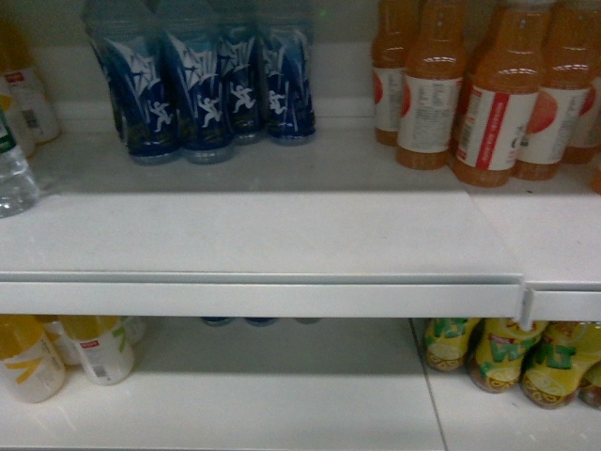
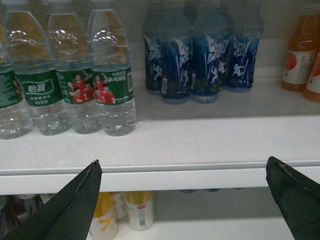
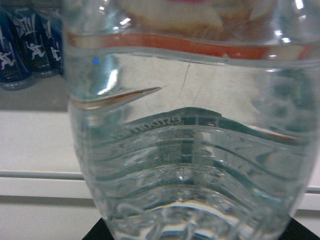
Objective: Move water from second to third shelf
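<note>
A clear water bottle point(image 3: 185, 150) fills the right wrist view, very close to the camera, its green label seen through the water. My right gripper point(image 3: 200, 232) is shut on it; only dark finger corners point(image 3: 97, 234) show beside its base. Behind it are the white shelf edge point(image 3: 30, 175) and blue bottles point(image 3: 20, 45). In the left wrist view, four water bottles point(image 2: 107, 85) with green labels stand at the shelf's left. My left gripper point(image 2: 183, 165) hangs open and empty in front of that shelf edge. Neither gripper shows in the head view, where one water bottle point(image 1: 14, 174) sits at the left edge.
Blue sports-drink bottles point(image 1: 202, 89) stand mid-shelf and orange juice bottles point(image 1: 488, 94) at the right. The white shelf board point(image 1: 263, 235) has a bare front area. Below are yellow-capped white bottles point(image 1: 94, 348) on the left and yellow-green bottles point(image 1: 507, 357) on the right.
</note>
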Motion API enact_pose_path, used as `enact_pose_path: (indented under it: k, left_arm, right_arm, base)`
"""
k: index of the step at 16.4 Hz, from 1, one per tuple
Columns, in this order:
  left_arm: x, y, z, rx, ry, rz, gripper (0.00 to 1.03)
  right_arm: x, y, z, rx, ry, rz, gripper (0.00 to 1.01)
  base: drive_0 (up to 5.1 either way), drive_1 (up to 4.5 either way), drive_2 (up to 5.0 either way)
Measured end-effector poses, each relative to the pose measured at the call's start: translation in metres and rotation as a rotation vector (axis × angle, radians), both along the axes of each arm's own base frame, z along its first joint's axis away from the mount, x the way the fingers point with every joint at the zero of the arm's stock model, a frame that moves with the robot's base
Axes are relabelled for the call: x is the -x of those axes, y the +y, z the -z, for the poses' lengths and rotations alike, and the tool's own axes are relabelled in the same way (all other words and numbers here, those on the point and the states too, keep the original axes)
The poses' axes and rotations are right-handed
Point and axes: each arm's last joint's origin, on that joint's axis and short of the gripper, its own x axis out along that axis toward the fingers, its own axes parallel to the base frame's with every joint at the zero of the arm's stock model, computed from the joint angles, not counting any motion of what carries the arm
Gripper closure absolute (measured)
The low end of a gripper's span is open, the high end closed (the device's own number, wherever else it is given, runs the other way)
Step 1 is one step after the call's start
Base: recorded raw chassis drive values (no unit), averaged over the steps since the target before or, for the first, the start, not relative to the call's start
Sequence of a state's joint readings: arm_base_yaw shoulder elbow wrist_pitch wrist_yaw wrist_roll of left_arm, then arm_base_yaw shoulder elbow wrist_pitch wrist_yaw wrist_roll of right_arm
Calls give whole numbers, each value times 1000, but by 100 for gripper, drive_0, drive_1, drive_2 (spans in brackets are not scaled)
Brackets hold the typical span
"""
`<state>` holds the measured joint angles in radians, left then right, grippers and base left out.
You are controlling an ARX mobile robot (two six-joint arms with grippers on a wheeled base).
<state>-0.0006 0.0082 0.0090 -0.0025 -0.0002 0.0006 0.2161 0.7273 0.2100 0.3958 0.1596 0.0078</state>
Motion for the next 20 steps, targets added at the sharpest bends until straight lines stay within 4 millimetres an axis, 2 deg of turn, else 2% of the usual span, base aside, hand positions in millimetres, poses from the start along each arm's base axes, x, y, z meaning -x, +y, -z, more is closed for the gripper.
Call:
enact_pose_path:
  k: [20]
  left_arm:
    - [0,0,0,0,0,0,5]
  right_arm:
    - [0,0,0,0,0,0,61]
  base:
    - [-503,243,243]
